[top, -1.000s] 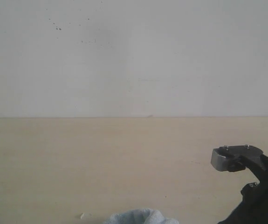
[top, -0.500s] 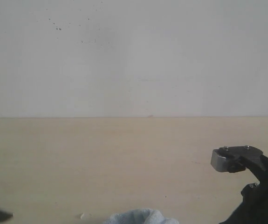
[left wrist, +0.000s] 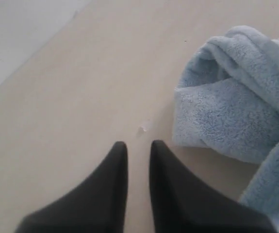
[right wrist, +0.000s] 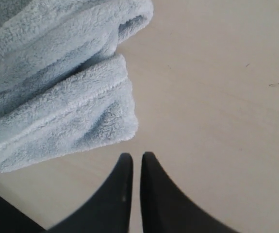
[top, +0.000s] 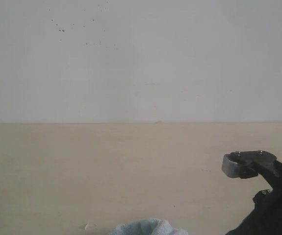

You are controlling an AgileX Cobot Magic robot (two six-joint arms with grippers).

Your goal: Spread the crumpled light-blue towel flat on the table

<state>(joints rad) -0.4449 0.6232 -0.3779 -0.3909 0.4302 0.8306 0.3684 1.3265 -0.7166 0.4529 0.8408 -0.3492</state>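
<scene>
The light-blue towel [top: 148,227] lies crumpled at the near edge of the beige table [top: 131,166]; the exterior view catches only its top. In the left wrist view the towel [left wrist: 231,107] lies bunched in thick folds beside my left gripper [left wrist: 139,144]. That gripper hovers over bare table, apart from the cloth, fingers nearly together and holding nothing. In the right wrist view a folded hem of the towel [right wrist: 57,97] lies just ahead of my right gripper [right wrist: 137,155], which is shut and empty, with a strip of table between them.
A small white crumb [left wrist: 141,130] lies on the table just ahead of the left fingertips, and it also shows as a crumb [top: 86,226] in the exterior view. The white speckled wall [top: 141,58] rises behind the table. My right arm [top: 266,205] fills the lower right corner.
A dark part of the left arm has shifted at the bottom left edge of the exterior view. The right arm and the towel have barely moved.
</scene>
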